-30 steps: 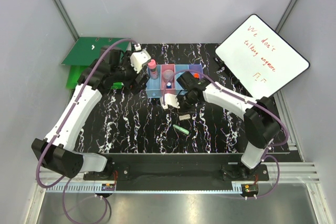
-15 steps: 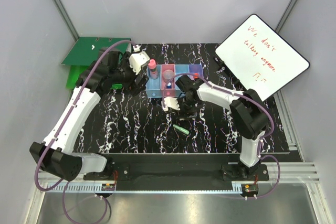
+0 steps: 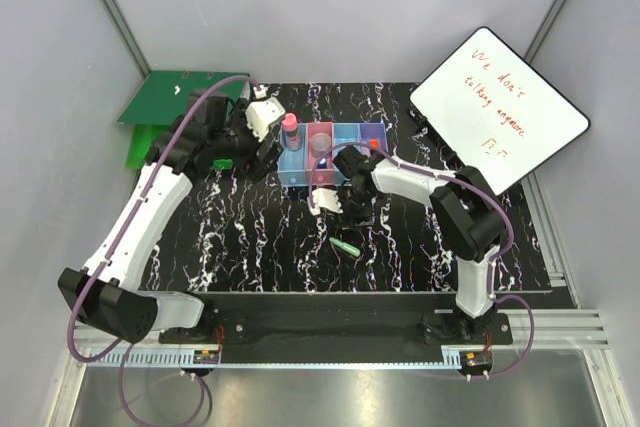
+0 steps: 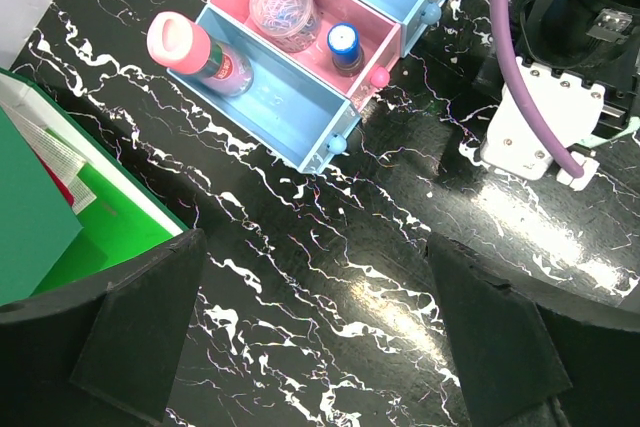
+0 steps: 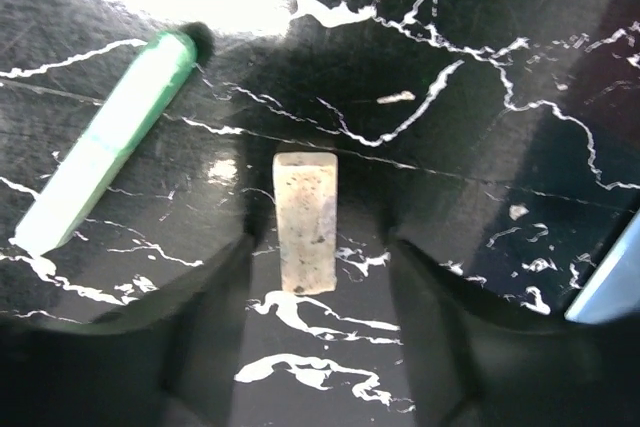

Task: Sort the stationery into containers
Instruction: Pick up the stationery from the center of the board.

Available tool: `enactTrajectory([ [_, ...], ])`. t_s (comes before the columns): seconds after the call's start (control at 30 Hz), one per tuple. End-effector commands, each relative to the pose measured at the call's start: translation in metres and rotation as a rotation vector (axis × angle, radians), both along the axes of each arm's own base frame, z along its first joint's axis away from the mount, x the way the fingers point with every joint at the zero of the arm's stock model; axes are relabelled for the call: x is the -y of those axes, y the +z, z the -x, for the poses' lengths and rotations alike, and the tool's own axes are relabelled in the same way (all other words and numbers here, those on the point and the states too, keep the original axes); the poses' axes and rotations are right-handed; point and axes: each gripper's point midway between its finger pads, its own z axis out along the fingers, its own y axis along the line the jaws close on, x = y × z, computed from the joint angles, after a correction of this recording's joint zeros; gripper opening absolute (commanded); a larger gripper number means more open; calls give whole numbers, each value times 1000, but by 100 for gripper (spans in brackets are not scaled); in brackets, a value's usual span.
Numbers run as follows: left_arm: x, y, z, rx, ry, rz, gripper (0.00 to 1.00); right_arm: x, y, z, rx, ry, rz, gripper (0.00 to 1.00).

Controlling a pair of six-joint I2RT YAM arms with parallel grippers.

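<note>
Angling downward, right end effector [image 5: 320, 267] spread wide astride beige piece [image 5: 306, 222], left end effector [image 4: 315, 332] released near containers [image 4: 262, 137]

Right gripper [image 5: 320, 259] low over the black marbled table [image 5: 520, 137], its dark, blurred fingers [image 5: 205, 347] spread wide. A beige block [image 5: 305, 222] lies flat between them, pointing to twelve o'clock. A green marker [image 5: 105, 142] rests at its ten o'clock, slanted, clear of the block.

Tube [image 4: 200, 52] sits in leftmost of 4 bins [image 4: 268, 99]. Block [image 5: 306, 222] & marker [image 5: 105, 169] lie apart on table [image 3: 230, 237], in front.
</note>
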Motion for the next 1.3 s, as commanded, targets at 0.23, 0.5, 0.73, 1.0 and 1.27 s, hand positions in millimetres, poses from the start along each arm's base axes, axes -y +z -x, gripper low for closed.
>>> enactTrajectory([
  [0.23,5,27,-10,72,-15,42,99,0,-13,-9,13,-36,19,1],
  [0.5,2,28,-10,79,-12,37,99,-3,10,-13,52,-59,-17,0],
  [0.73,3,14,-4,22,-6,62,99,-4,48,-18,135,-83,-70,0],
  [1.0,11,4,-4,-32,-13,98,99,0,82,-20,222,-138,-129,0],
  [1.27,42,-23,0,-232,-87,224,99,6,119,-34,364,-199,-176,0],
])
